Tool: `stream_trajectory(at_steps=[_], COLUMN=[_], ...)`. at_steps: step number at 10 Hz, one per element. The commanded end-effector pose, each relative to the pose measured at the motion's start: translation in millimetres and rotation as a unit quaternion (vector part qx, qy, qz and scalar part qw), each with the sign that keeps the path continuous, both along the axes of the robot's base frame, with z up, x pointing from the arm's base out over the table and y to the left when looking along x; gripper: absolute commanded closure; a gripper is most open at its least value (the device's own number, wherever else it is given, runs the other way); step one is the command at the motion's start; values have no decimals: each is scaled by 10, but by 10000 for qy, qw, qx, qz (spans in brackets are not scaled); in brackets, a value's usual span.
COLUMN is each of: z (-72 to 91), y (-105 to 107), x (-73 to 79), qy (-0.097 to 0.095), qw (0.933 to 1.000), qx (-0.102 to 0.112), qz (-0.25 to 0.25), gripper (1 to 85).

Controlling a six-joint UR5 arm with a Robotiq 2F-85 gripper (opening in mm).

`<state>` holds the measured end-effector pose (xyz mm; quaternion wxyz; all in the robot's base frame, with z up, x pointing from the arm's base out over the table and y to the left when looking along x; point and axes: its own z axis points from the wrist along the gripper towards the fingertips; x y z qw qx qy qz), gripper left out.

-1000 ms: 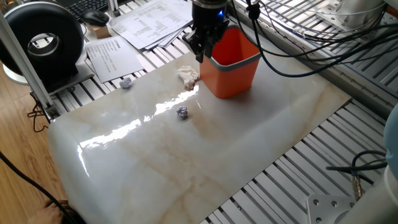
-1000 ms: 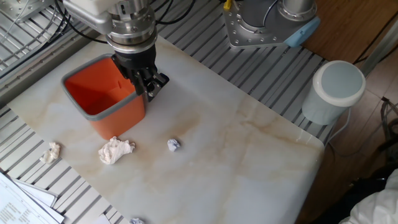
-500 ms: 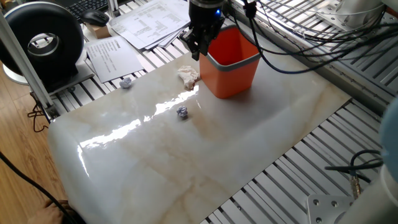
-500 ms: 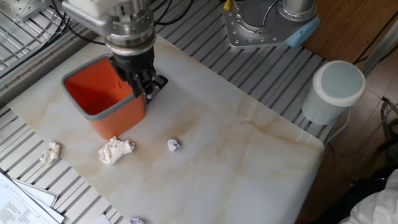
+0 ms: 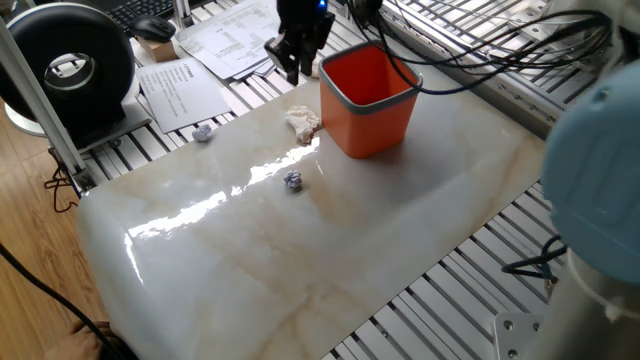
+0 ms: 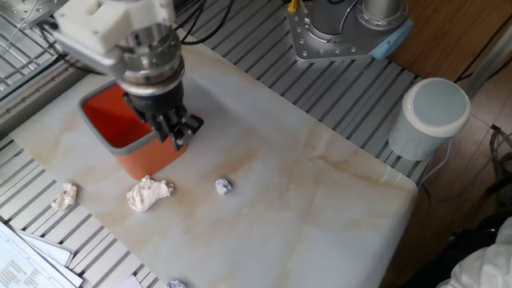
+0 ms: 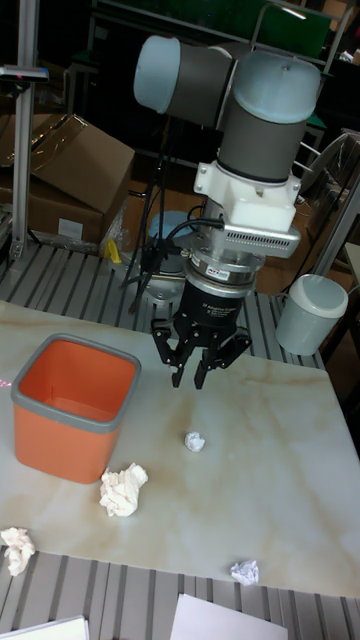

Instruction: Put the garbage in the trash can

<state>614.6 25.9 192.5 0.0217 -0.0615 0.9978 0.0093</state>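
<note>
Gripper aloft beside the trash can, scraps loose on the marble.

One fixed view: gripper (image 5: 292, 62) is cropped at the top edge, its opening unreadable; trash can (image 5: 367, 101) stands beside the tissue wad (image 5: 304, 122).
The other fixed view: the arm hides part of the can's rim.
Tall fixed view: fingers slightly parted, holding nothing, above a paper ball (image 7: 195, 441); another paper ball (image 7: 244, 571) lies near the slab's front edge.

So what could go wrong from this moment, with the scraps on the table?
1. The gripper hangs close to the trash can; coming down for the tissue wad beside it, it might knock the can.
2. The paper balls are small, so the fingers could close beside one and miss it.
</note>
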Motion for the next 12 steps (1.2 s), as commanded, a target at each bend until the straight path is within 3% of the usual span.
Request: stream_trajectory(at_steps=[1, 3, 4, 5, 7, 9, 12], z=[20, 25, 25, -36, -70, -56, -40], y=[-38, -50, -26, -72, -282, -277, -256], x=[126, 197, 195, 320, 489, 476, 620], qy=[-50, -188, -189, -121, -204, -215, -498], qw=[9998, 9997, 9993, 9986, 9952, 9961, 9975], qx=[-118, -150, -120, -107, -343, -314, -263], qz=[-152, 33, 292, 499, 892, 792, 419], gripper=[520, 503, 433, 417, 393, 377, 367])
